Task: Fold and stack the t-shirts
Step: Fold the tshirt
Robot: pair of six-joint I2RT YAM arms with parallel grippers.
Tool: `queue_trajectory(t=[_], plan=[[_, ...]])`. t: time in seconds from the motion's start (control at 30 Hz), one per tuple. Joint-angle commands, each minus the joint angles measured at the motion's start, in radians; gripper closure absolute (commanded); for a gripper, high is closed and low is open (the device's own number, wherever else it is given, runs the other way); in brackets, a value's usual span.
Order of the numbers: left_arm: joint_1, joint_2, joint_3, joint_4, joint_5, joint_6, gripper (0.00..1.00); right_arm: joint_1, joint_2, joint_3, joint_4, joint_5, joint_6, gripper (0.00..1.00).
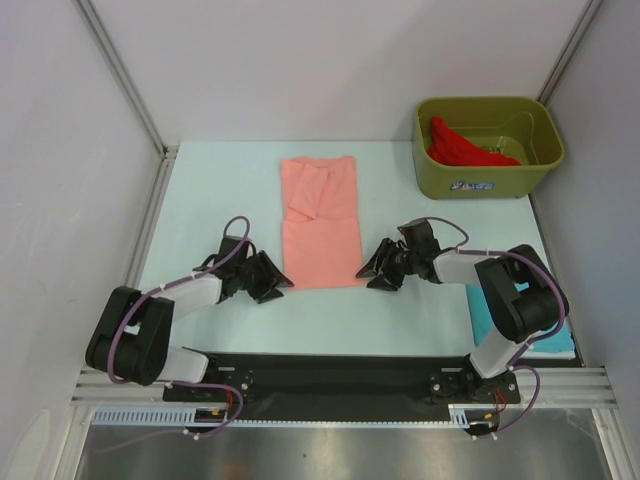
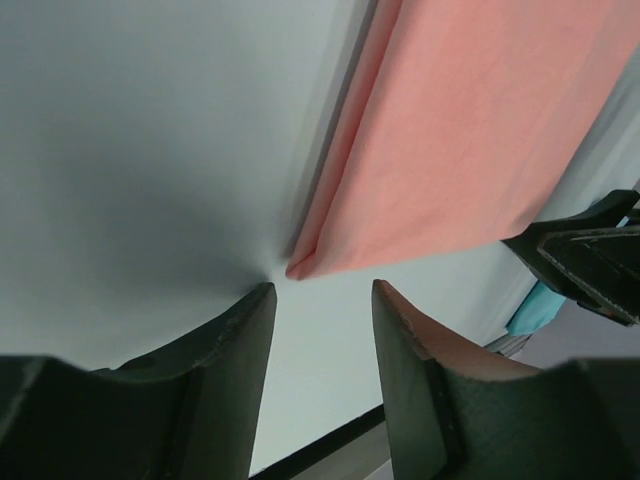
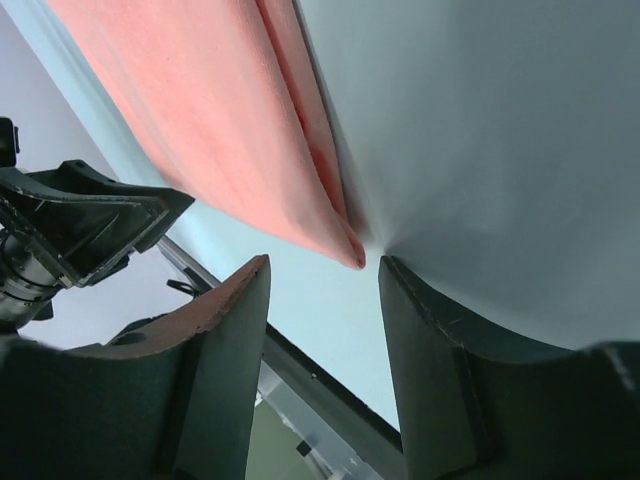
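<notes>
The salmon-pink t-shirt (image 1: 320, 222) lies flat mid-table, folded into a long strip with the sleeves tucked at its far end. My left gripper (image 1: 283, 285) is open and empty, low over the table just off the shirt's near-left corner (image 2: 300, 268). My right gripper (image 1: 366, 276) is open and empty just off the near-right corner (image 3: 352, 255). Neither gripper touches the cloth. The bright red t-shirt (image 1: 460, 145) lies crumpled in the tub. The turquoise-blue t-shirt (image 1: 556, 344) lies at the right edge, mostly hidden under my right arm.
The olive-green tub (image 1: 490, 175) stands at the far right corner. Grey walls and metal rails close in the table on the left, right and back. The black mounting rail (image 1: 330, 375) runs along the near edge.
</notes>
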Motion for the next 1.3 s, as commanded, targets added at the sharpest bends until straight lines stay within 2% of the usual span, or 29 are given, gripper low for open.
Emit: queue_trajectory(t=[0.0,0.07,0.17,0.4,0.57,0.77,0.87,1.1,1.2,1.23,1.27], plan=[[-0.001,0.078,0.013,-0.056,-0.138,-0.032,0.5,0.012,0.008,0.002,0.023,0.075,0.028,0.48],[0.001,0.102,0.043,-0.106,-0.171,-0.029,0.55,0.012,0.005,-0.001,0.02,0.078,0.031,0.48],[-0.001,0.115,0.053,-0.15,-0.195,-0.041,0.57,0.013,-0.001,0.0,0.012,0.087,0.025,0.48],[-0.001,0.159,0.054,-0.132,-0.185,-0.051,0.62,0.018,0.006,0.002,-0.017,0.141,0.057,0.48],[-0.001,0.153,0.054,-0.136,-0.192,-0.035,0.7,0.028,0.011,-0.007,-0.002,0.161,0.099,0.48],[-0.001,0.173,0.06,-0.124,-0.174,-0.028,0.85,0.041,0.006,-0.018,-0.014,0.158,0.134,0.57],[-0.001,0.173,0.063,-0.126,-0.174,-0.019,0.89,0.047,-0.017,-0.019,-0.063,0.187,0.122,0.57],[-0.001,0.172,0.066,-0.127,-0.172,-0.003,0.95,0.053,-0.003,-0.018,-0.06,0.184,0.108,0.57],[-0.001,0.17,0.073,-0.141,-0.176,0.012,1.0,0.053,0.023,-0.007,-0.049,0.17,0.088,0.67],[-0.001,0.167,0.074,-0.149,-0.182,0.024,0.99,0.053,0.025,-0.007,-0.045,0.168,0.08,0.79],[-0.001,0.164,0.074,-0.155,-0.183,0.029,1.0,0.054,0.025,-0.007,-0.039,0.165,0.073,0.87]])
